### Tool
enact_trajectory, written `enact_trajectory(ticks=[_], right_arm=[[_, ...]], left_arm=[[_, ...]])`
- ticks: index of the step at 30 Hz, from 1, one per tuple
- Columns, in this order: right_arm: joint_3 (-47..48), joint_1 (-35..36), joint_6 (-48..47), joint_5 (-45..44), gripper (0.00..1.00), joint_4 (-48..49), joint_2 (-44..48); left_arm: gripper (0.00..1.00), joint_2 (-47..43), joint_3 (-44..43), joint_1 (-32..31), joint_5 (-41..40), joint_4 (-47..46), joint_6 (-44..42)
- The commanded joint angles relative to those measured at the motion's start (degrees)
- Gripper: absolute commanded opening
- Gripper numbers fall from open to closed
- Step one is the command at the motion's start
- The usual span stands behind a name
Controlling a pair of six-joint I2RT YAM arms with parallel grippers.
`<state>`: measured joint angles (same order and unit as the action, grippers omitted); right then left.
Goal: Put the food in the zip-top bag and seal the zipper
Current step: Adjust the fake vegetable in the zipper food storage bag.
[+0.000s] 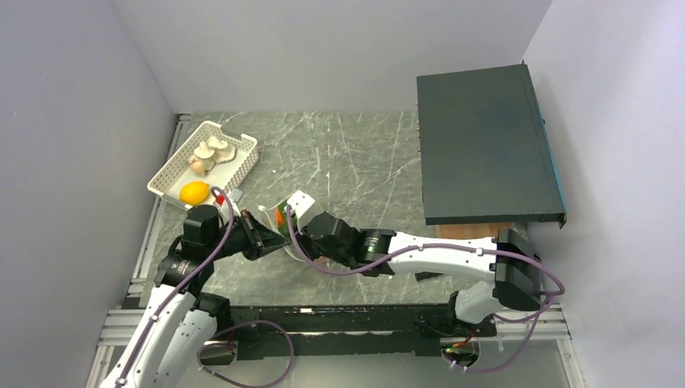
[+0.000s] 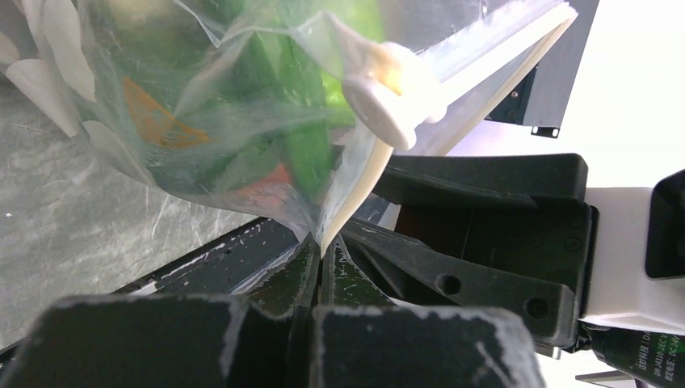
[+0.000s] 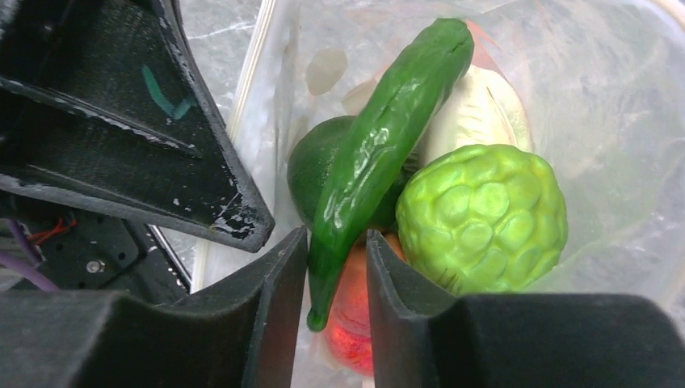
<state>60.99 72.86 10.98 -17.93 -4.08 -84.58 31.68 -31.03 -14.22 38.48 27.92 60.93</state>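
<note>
**Top view.** Gives the layout only. Sets the zip-top bag [image 1: 289,212] just beside the white slotted basket [image 1: 174,174], off its near right corner, above the grey marbled table [image 1: 355,153]. Brings the left gripper [image 1: 273,236] and the right gripper [image 1: 313,226] together at the bag. Shows yellow-orange citrus [image 1: 195,192] and pale mushrooms [image 1: 212,152] inside the basket. Too small here to tell the bag's contents or either finger gap.

**Left wrist view.** Supplies the pinch. Shows the black fingertips [image 2: 303,275] pressed fully together on the bag's lower edge, at the end of the whitish zipper [image 2: 485,73] strip. Also shows a white knob-like tab [image 2: 388,101] sitting on that strip. Film clear and crinkled, with green and orange shapes blurred behind it.

**Right wrist view.** Looks into the bag's open mouth.
- Shows the fingers [image 3: 271,299] narrowly parted about the tapered tip of the dark green long vegetable [image 3: 388,121].
- Touching on one side, a thin gap on the other; no firm clamp evident.
- Skin glossy, smooth and faintly ridged.
- Packed around it inside the bag: knobbly lime-green fruit [image 3: 481,214], a smooth round green fruit [image 3: 311,174], a red-orange round fruit [image 3: 355,315] and a cream-white piece [image 3: 476,113].
</note>
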Motion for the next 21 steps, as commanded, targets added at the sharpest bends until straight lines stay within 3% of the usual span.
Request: enact_trajectory(ticks=[1, 5, 10, 21], right_arm=[[0.57, -0.54, 0.1, -0.96, 0.37, 2.85, -1.13], [0.71, -0.83, 0.1, 0.15, 0.34, 3.26, -1.08], [2.57, -1.22, -0.04, 1.76, 0.0, 1.06, 0.28], [15.95, -1.95, 1.65, 9.97, 0.0, -19.64, -0.27]], left_arm=[[0.0, -0.24, -2.73, 0.02, 0.83, -0.75, -0.37], [0.0, -0.47, -2.9, 0.0, 0.76, 0.24, -0.59], [0.0, -0.69, -3.05, 0.02, 0.19, 1.13, -1.09], [0.0, -1.48, -6.56, 0.01, -0.5, 4.06, -2.56]])
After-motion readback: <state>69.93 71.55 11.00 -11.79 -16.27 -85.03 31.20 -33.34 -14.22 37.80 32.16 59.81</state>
